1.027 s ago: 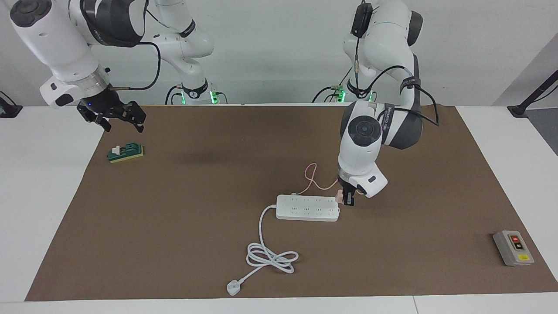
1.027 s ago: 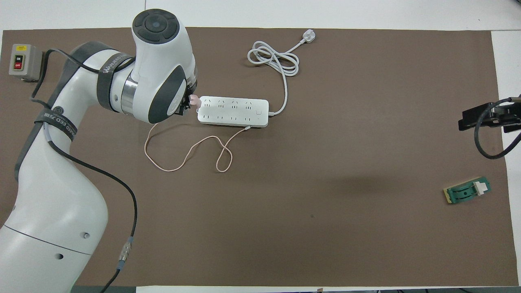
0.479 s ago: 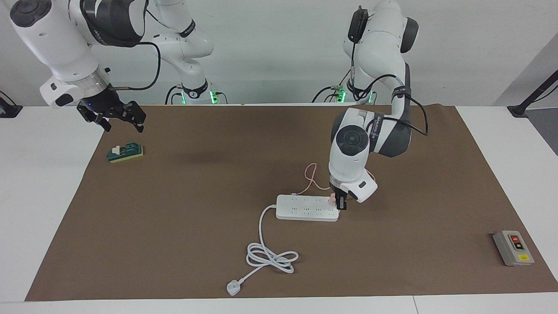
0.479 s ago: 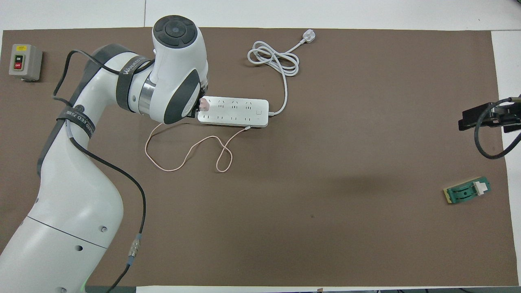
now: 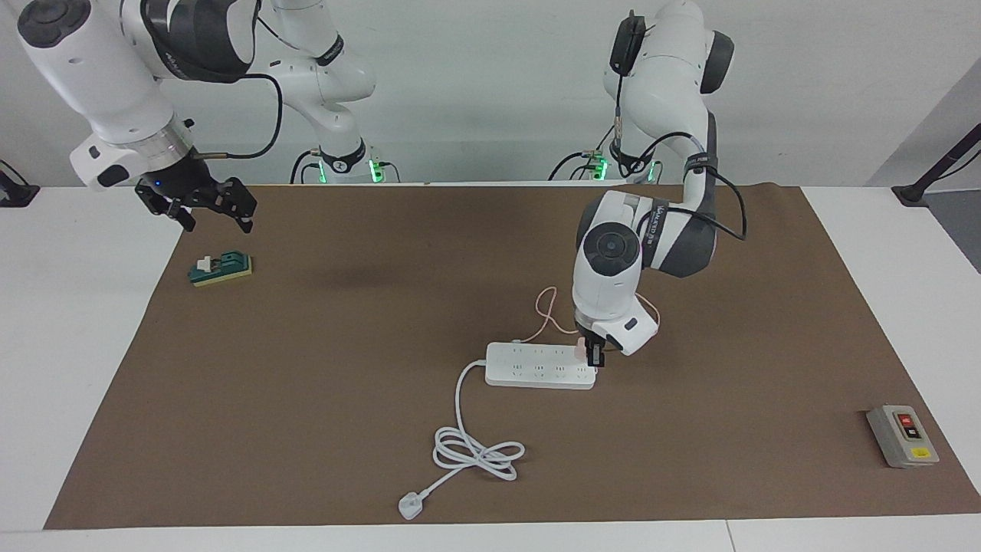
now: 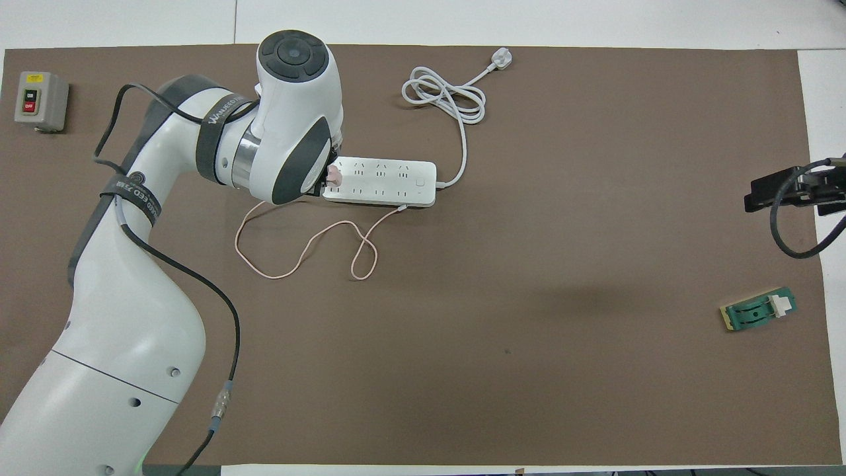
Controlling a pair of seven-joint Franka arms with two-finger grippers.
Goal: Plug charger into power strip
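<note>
In the facing view I see a white tabletop [image 5: 881,253] almost wholly covered by a brown mat [image 5: 368,399], with a plain pale wall above it. The strip [image 5: 540,365] lies near the mat's middle; its white cord [image 5: 475,448] coils toward the edge away from the robots. My left tool [image 5: 595,356] is clamped on the pink charger [image 5: 582,352], which sits at the strip's end toward the left arm's end of the tabletop. A grey switch box [image 5: 902,435] rests near the mat's corner at that end. My right tool [image 5: 205,208] hangs open over the mat's edge at the other end, above a green block [image 5: 221,269]; that arm waits.

From overhead, the left arm [image 6: 165,218] covers its tool; only the charger [image 6: 334,175] shows on the strip [image 6: 380,182]. The pink cable [image 6: 297,248] loops on the mat on the robots' side of the strip. The switch box [image 6: 41,100], green block [image 6: 760,309] and right tool [image 6: 793,192] sit near the mat's ends.
</note>
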